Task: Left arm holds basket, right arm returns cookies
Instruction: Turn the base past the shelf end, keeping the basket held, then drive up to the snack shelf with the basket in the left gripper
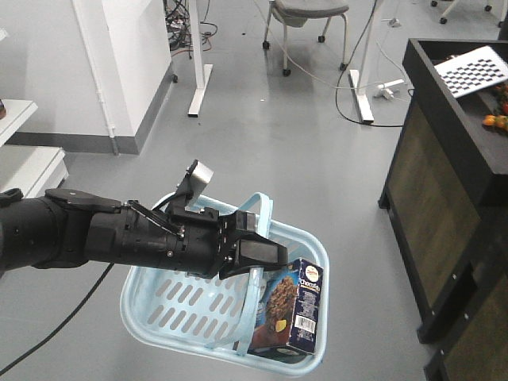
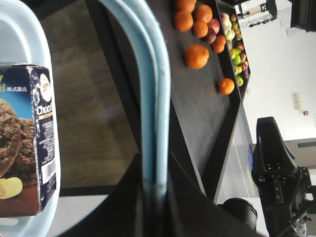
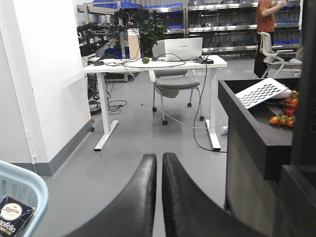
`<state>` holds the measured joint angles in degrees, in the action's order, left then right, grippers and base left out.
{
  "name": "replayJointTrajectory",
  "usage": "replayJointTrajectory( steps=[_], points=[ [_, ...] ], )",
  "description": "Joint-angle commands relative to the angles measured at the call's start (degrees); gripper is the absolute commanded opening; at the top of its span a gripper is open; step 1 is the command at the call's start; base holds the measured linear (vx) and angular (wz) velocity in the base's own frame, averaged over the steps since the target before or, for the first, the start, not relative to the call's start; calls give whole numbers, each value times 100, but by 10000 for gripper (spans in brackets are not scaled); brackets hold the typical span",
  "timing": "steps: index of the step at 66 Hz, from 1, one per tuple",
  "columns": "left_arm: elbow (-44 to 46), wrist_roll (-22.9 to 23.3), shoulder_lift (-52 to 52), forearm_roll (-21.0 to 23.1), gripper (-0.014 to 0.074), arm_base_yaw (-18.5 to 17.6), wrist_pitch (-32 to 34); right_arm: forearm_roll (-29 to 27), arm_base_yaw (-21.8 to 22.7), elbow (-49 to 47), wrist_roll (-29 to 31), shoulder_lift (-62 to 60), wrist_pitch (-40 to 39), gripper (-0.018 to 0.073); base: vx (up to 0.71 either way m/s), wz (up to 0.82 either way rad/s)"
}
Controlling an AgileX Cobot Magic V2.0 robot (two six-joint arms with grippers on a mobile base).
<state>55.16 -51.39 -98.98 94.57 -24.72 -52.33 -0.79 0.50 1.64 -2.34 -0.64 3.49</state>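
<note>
The light blue basket (image 1: 151,321) hangs above the grey floor by its two looped handles (image 2: 155,98). My left gripper (image 1: 258,254) is shut on those handles, which run side by side between its jaws in the left wrist view (image 2: 155,197). The navy cookies box (image 1: 290,305) stands upright in the basket's right end, and its barcode side shows in the left wrist view (image 2: 29,143). My right gripper (image 3: 159,160) is shut with nothing in it, pointing out over the floor. The basket's rim (image 3: 29,185) and the cookies (image 3: 12,217) lie low to its left.
A dark counter (image 1: 452,119) stands at the right, carrying fruit (image 2: 196,55) and a checkerboard card (image 1: 472,67). Farther back are a white desk's legs (image 1: 198,79), a chair (image 1: 305,16), floor cables and a white pillar (image 1: 119,63). White shelves (image 1: 28,159) stand at the left.
</note>
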Motion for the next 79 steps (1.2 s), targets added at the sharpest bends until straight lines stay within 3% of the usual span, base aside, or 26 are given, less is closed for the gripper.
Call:
replayJointTrajectory(
  steps=[1,43,79],
  points=[
    [163,-40,330,433,-3,-31,-363,29,5,101,15,-73,-399,-3,37,10],
    [163,-40,330,433,-3,-31,-363,29,5,101,15,-73,-399,-3,34,9],
    [163,-40,330,433,-3,-31,-363,29,5,101,15,-73,-399,-3,28,73]
  ],
)
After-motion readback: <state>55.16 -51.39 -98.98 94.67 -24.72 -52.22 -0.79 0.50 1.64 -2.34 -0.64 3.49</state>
